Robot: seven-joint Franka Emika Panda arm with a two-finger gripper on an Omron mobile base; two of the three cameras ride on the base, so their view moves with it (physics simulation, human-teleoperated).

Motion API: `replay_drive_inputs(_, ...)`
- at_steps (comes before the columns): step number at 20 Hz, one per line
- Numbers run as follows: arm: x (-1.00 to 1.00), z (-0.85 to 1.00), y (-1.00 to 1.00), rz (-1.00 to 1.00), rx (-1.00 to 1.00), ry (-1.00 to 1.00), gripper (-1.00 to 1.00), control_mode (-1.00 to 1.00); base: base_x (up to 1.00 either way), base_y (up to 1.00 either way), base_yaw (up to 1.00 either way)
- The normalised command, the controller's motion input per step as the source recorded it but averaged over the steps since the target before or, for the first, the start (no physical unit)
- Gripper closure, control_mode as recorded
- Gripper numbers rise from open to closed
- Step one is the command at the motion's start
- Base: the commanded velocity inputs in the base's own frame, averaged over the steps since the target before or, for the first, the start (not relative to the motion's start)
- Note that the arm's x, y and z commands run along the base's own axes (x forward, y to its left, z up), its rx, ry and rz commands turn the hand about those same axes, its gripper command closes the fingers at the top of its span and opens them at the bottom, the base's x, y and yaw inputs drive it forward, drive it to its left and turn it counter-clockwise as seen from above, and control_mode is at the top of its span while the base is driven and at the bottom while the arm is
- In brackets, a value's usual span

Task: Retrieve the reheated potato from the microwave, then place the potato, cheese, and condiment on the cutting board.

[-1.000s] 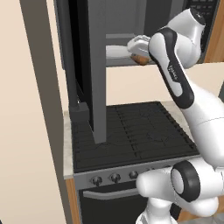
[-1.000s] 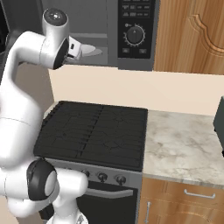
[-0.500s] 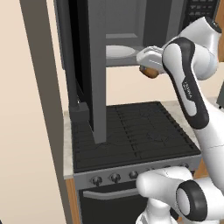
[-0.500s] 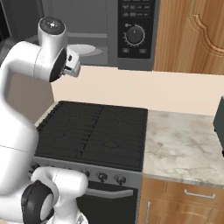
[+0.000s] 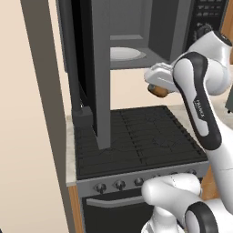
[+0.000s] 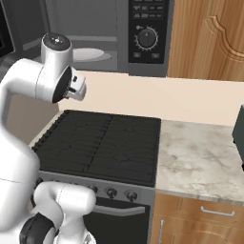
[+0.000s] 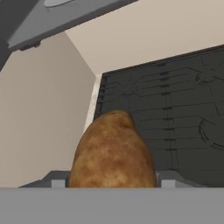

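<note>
Tool [image 5: 157,87] pinching the potato [image 7: 113,152] between both fingers, out in front of the open microwave [image 5: 136,32], above the black stove [image 6: 100,145]. Right of the stove, a marbled surface [image 6: 200,164] under a wooden cabinet [image 6: 205,40].

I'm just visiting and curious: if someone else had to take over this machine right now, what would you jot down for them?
Gripper: shut on the potato, held in the air over the stove.
Microwave: door open, white plate left inside.
Done: potato is out of the microwave.
Left: set the potato on the cutting board, then add the cheese and the condiment.
</note>
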Motion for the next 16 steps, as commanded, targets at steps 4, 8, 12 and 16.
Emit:
replay_drive_inputs(4, -0.06, -0.18, 0.06, 0.00, -0.01, 0.07, 1.00, -1.00, 0.00, 0.00, 0.00)
replay_drive_inputs(8, 0.00, 0.00, 0.00, 0.00, 0.00, 0.00, 1.00, -1.00, 0.00, 0.00, 0.00)
replay_drive_inputs(12, 0.00, 0.00, 0.00, 0.00, 0.00, 0.00, 1.00, -1.00, 0.00, 0.00, 0.00)
replay_drive_inputs(16, 0.00, 0.00, 0.00, 0.00, 0.00, 0.00, 1.00, -1.00, 0.00, 0.00, 0.00)
